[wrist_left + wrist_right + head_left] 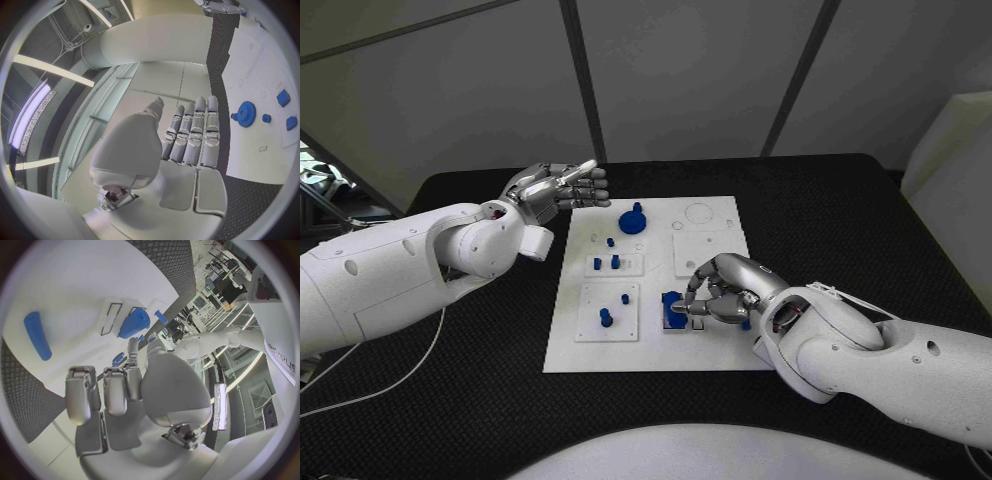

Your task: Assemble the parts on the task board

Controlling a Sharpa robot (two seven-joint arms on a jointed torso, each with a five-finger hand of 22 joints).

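Looking down on the black bench (877, 215), we are seeing the white task board (711, 215) lying in its middle, with the blue parts spread across it. We are hovering our left hand (557, 188) off the board's far left corner, fingers straight, side by side and holding nothing. We are curling our right hand (718, 290) over a blue block (672, 306) near the board's near right; whether the fingers are clamping it we cannot tell.

We are judging that the block could tip or jam if those fingers are pressing off-centre, and that the hand could nudge the small pegs (606, 264) just left of it.

The left wrist view is giving us the blue gear (245, 113) and its teeth plainly. The right wrist view is adding a long blue bar (37, 335) that the head view is hiding.
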